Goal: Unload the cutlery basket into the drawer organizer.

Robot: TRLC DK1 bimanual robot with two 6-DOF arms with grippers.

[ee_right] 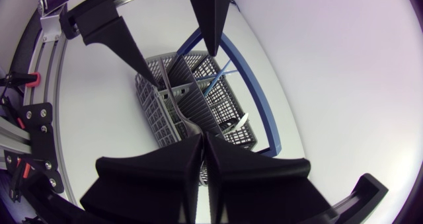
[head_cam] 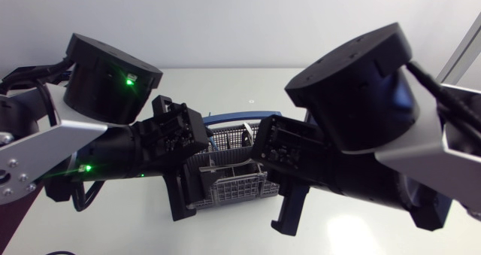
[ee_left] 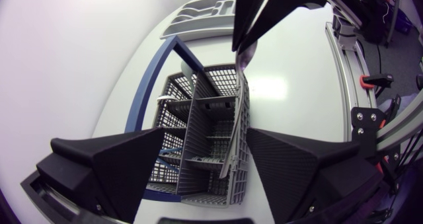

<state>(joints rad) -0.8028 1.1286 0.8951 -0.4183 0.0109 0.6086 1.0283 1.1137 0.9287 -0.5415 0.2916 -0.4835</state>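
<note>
The grey mesh cutlery basket [head_cam: 234,184] stands in the middle of the table between both arms. My left gripper [ee_left: 205,174] is open, one wide finger on each side of the basket [ee_left: 198,128]. My right gripper [ee_right: 203,159] hangs above the basket [ee_right: 158,108], shut on the head of a silver utensil [ee_right: 188,122]. In the left wrist view that utensil [ee_left: 236,112] runs from the right gripper [ee_left: 254,26] down into an outer compartment. A blue-handled piece [ee_right: 218,78] lies in another compartment.
The basket's blue carrying handle is tilted to its far side, also seen as the blue rim [ee_right: 254,85] in the right wrist view. Both arms crowd the space over the basket.
</note>
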